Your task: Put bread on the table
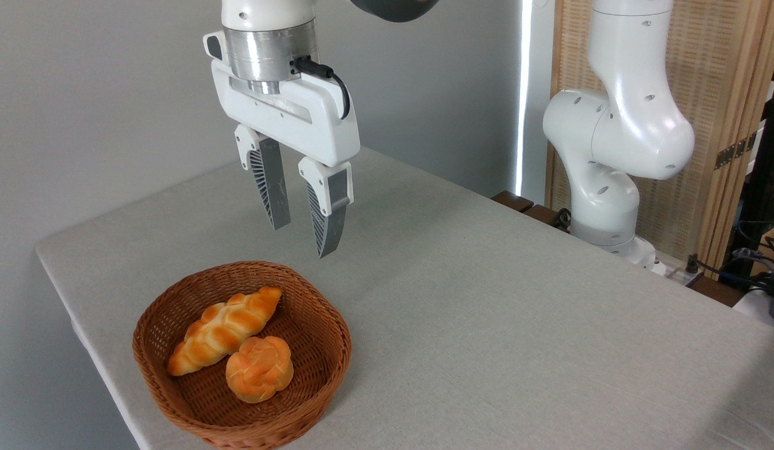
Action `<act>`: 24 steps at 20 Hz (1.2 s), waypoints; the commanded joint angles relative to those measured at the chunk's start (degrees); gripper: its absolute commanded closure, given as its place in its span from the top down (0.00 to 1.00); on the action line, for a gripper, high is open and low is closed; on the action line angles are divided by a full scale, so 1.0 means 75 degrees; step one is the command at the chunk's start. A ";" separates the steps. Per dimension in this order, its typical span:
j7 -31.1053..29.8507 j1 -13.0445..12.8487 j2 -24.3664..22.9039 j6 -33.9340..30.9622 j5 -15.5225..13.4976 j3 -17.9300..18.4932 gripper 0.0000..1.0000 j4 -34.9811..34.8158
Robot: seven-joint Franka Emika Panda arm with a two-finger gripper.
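The bread [224, 330], a long braided golden-orange loaf, lies diagonally inside the brown wicker basket [327, 359] near the table's front left corner. A small round knotted bun [259, 368] sits against its lower right side. My gripper [304, 240] hangs in the air above the basket's far rim, pointing down. It is open and nothing is between its ribbed grey fingers [271, 184]. The table [518, 325] has a light grey-beige cloth surface.
The robot's white base and lower arm [612, 162] stand at the table's far right edge. Cables and dark equipment [762, 269] lie off the table at the right. A grey wall is behind, a wooden slatted panel at the upper right.
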 commanded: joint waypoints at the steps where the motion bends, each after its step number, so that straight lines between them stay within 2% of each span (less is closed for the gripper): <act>1: 0.0216 0.0042 -0.0086 -0.0270 -0.0066 0.0021 1.00 -0.0011; 20: 0.0205 0.0030 -0.0109 -0.0084 -0.0054 0.0056 1.00 -0.0023; 23: 0.0147 -0.0040 0.0019 0.0500 -0.0276 -0.0014 1.00 -0.0221; 24: 0.0088 -0.0052 0.0066 0.0816 -0.0578 -0.0049 1.00 -0.0350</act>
